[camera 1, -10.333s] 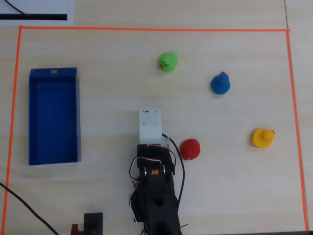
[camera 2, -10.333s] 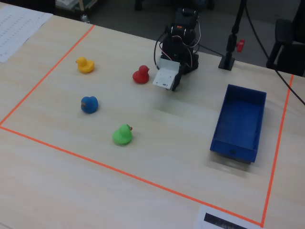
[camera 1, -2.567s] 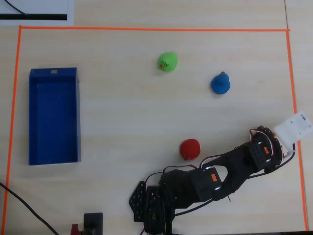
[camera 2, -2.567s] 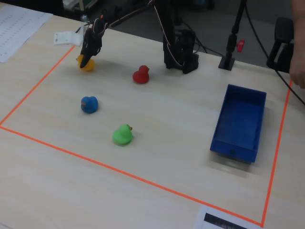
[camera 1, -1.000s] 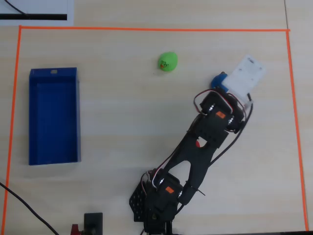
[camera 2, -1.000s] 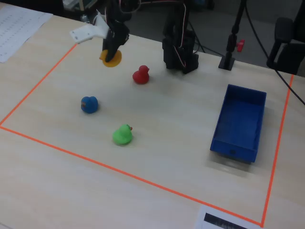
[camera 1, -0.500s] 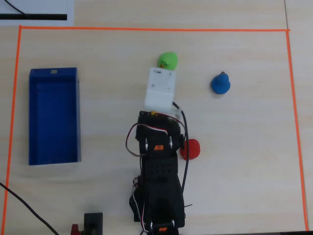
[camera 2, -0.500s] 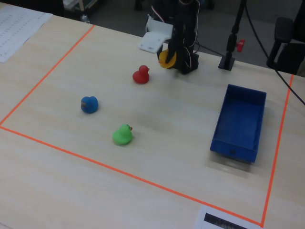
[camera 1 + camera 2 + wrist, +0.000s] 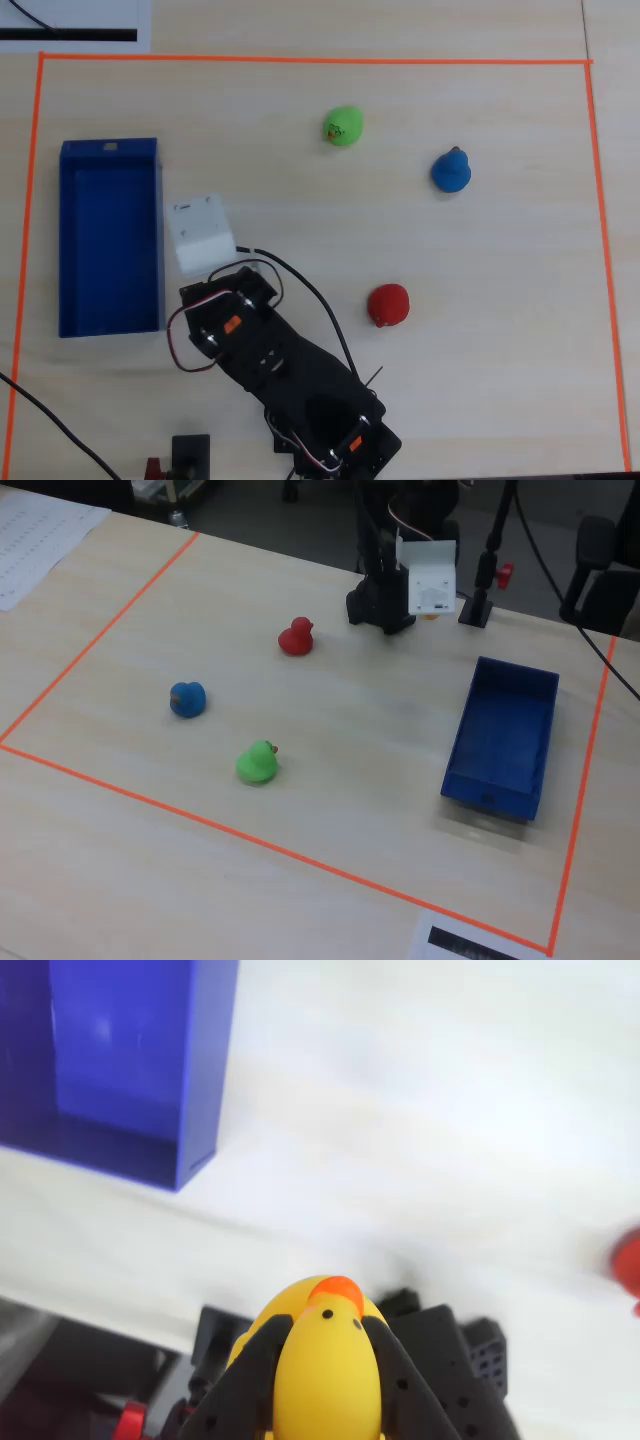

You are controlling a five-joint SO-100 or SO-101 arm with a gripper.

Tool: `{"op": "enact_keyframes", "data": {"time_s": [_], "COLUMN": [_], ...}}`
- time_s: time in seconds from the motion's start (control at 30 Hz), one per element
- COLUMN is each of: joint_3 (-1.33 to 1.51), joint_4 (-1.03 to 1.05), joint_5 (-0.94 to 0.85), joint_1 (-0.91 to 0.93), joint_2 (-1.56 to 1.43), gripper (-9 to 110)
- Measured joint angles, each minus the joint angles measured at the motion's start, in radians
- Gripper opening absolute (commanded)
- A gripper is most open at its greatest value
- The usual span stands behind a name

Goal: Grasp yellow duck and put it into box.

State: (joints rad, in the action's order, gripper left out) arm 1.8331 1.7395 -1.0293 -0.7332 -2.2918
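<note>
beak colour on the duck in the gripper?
Orange, on the yellow duck that the gripper holds; it shows best in the wrist view.

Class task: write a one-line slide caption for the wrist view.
Gripper holds the yellow duck above the table, with the blue box at upper left.

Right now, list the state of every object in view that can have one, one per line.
yellow duck: gripped, lifted off the table.
gripper: shut on the yellow duck, beside the box, not over it.
box: open-topped, empty.
red duck: resting on the table.
blue duck: resting on the table.
green duck: resting on the table.
</note>
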Motion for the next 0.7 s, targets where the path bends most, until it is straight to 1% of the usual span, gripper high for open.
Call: {"op": "enact_keyframes", "data": {"time_s": [0.17,0.3,0.7], "joint_3": [-0.133,-0.293,-0.650], "joint_4": [0.000,0.000,0.002], "joint_5": [0.103,0.149,0.147], "joint_1": [-0.166,-0.242,-0.236], "joint_2": [0.198,0.377,0.781], "gripper": [0,0,0]}}
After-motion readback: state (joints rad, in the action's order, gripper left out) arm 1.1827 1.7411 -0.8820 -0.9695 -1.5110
